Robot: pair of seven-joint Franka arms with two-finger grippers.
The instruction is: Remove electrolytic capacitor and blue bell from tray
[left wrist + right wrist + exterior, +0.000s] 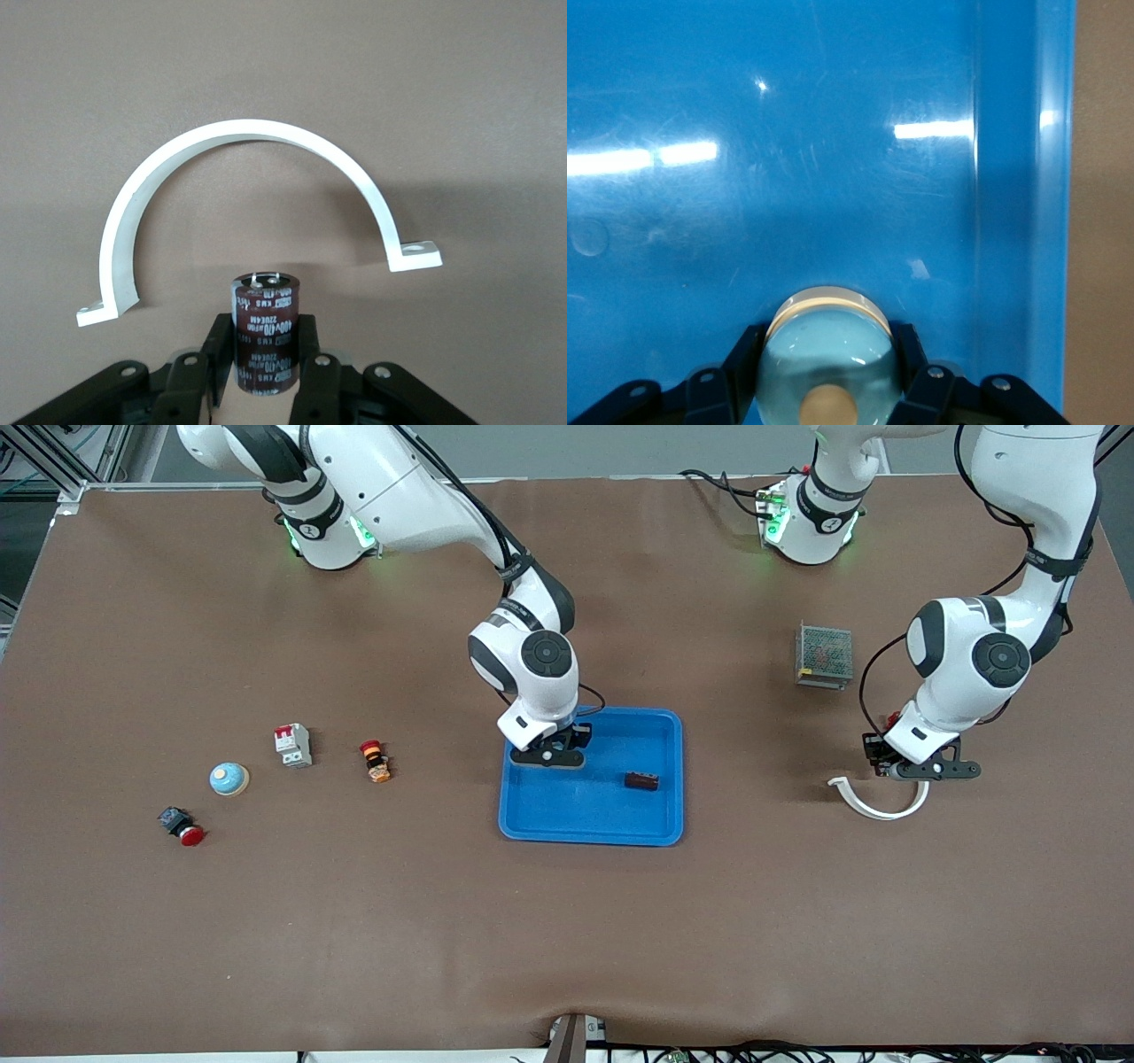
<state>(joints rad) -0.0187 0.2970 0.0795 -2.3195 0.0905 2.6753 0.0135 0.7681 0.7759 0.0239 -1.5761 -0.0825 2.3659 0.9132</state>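
Note:
The blue tray lies mid-table. My right gripper is low inside its corner toward the robots and the right arm's end. In the right wrist view this gripper is shut on a light blue bell with a tan button, just over the tray floor. My left gripper is over the table toward the left arm's end. In the left wrist view it is shut on a dark brown electrolytic capacitor, held upright beside a white half-round clamp.
A small dark brown part lies in the tray. The white clamp lies under my left gripper. A mesh-covered box stands nearer the robots. A circuit breaker, orange switch, second blue bell and red button lie toward the right arm's end.

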